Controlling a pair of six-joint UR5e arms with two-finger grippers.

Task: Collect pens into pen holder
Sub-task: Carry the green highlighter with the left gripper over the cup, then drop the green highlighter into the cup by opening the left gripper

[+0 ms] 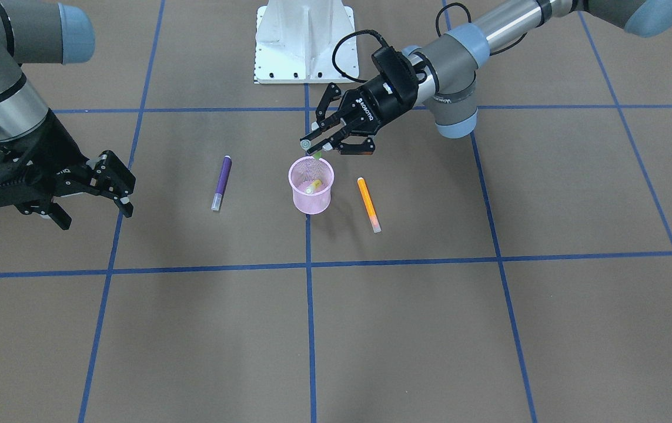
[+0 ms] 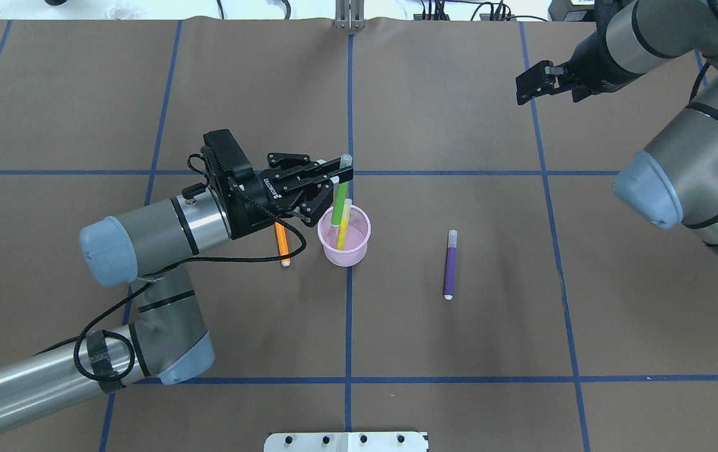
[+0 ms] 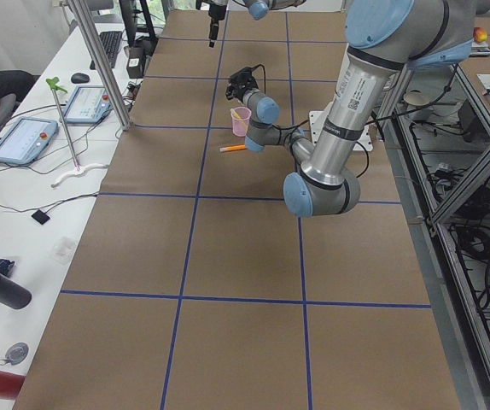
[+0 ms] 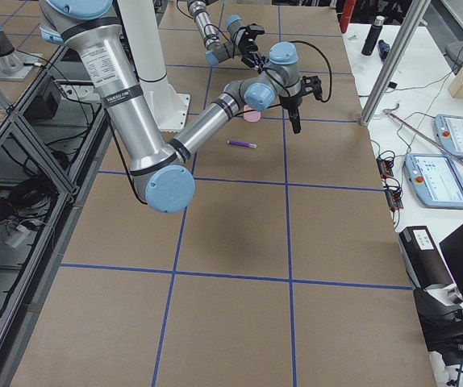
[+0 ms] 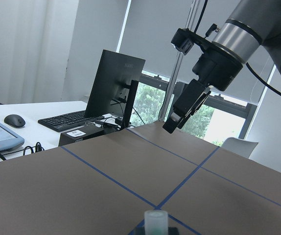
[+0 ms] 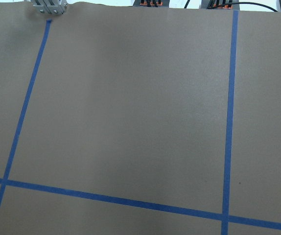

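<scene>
The pink mesh pen holder (image 1: 311, 200) (image 2: 347, 254) stands upright near the table's middle. A yellow-green pen (image 2: 342, 231) (image 1: 312, 187) leans inside it. My left gripper (image 1: 319, 145) (image 2: 335, 181) hovers just above the holder's rim, shut on a green pen (image 2: 339, 204) near its clear cap. The pen's lower end is still just above the holder. Its cap shows at the bottom of the left wrist view (image 5: 155, 220). An orange pen (image 1: 368, 204) (image 2: 282, 246) lies beside the holder, under my left wrist. A purple pen (image 1: 221, 182) (image 2: 450, 263) lies on the other side. My right gripper (image 1: 97, 216) (image 2: 531, 85) is open, empty and far off.
The white robot base plate (image 1: 304, 41) (image 2: 346, 441) sits at the table's near edge. Blue tape lines cross the brown table. A side bench with tablets (image 3: 27, 137) runs along the far edge.
</scene>
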